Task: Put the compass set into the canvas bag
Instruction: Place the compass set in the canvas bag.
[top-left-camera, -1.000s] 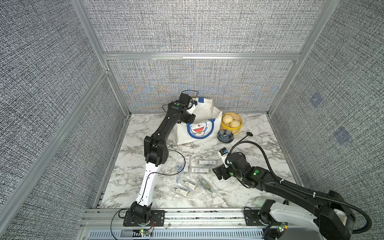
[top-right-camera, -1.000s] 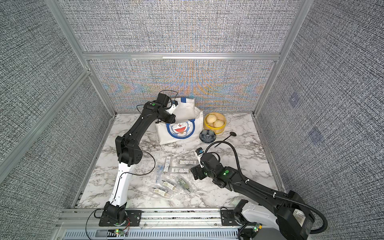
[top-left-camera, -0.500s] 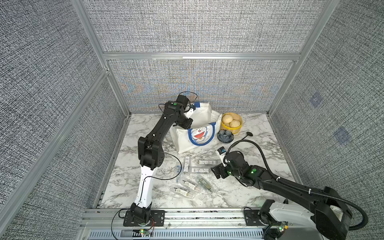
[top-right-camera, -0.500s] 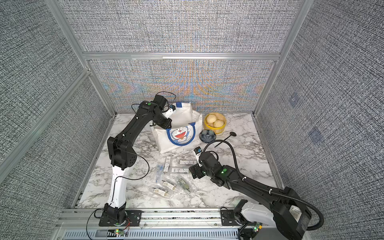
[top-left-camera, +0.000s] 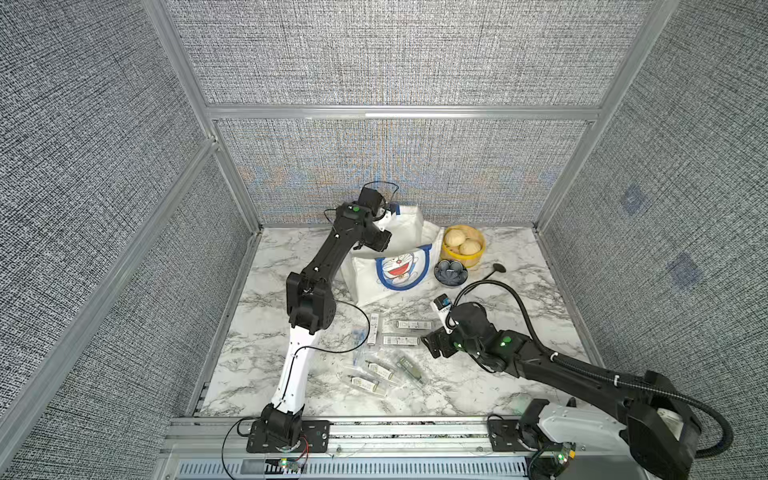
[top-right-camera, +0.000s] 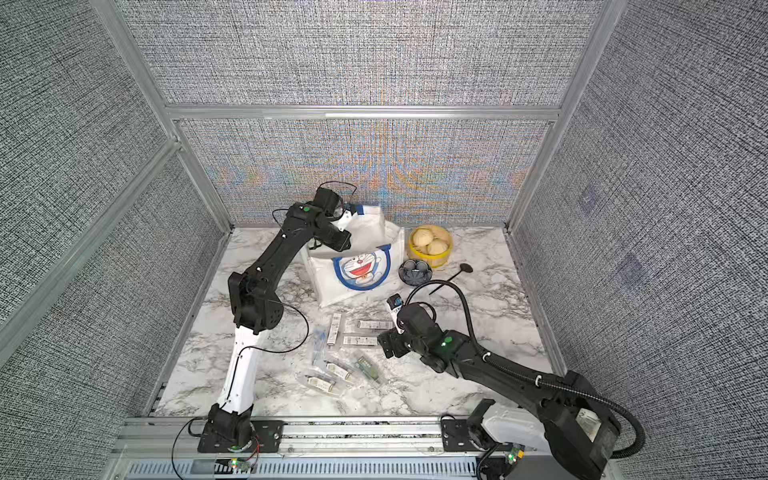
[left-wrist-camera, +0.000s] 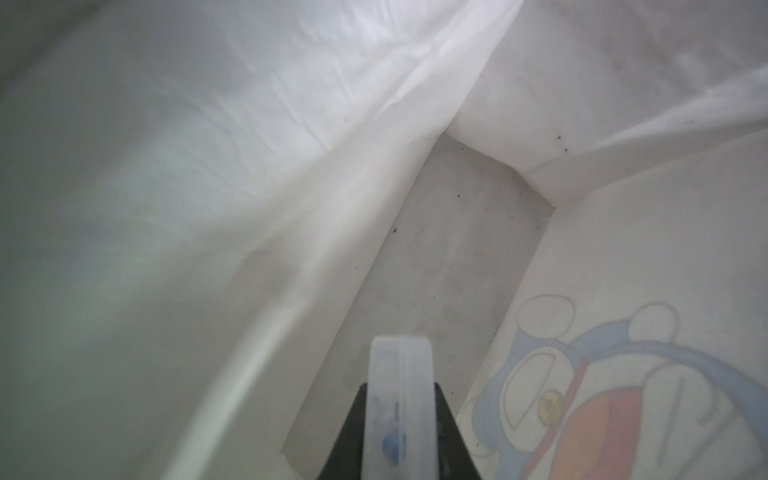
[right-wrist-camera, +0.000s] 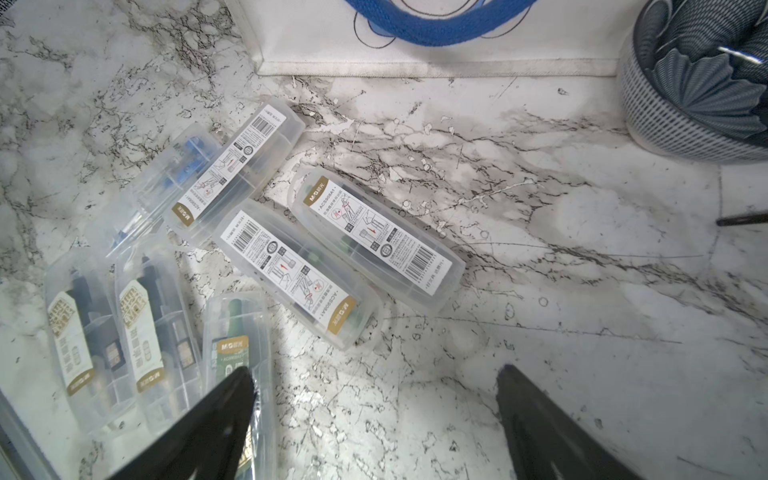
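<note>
Since a second ago the canvas bag (top-left-camera: 368, 282) has slid a little toward the front edge of the tabletop (top-left-camera: 266, 332), and its cat pocket sits lower in both top views. The right arm has barely shifted.

The bag stands upright near the middle of the back edge, mouth up, and the left arm (top-left-camera: 324, 262) reaches in over its left rim. In the left wrist view, the left gripper (left-wrist-camera: 399, 386) is down inside the bag. Its fingers are pinched narrow on one compass set (left-wrist-camera: 400, 357), a clear plastic case with what looks like a blue part inside, though the case is blurred. The case points at the bag's bare grey floor, and the cat print shows through the front wall beside it.

The right gripper (right-wrist-camera: 374, 374) hovers low over bare marble with its fingers spread wide, holding nothing. Seven loose compass sets (right-wrist-camera: 297, 272) lie just beside it, scattered between the bag and the front edge, some touching one another.

Right of the bag, toward the back right corner, a yellow steamer basket (top-left-camera: 461, 262) holds two buns (top-left-camera: 455, 237). A small dark blue bowl (top-left-camera: 451, 272) sits just in front of the basket, near the bag's right wall. A thin black stick (top-left-camera: 498, 267) with a rounded head lies right of the bowl.
</note>
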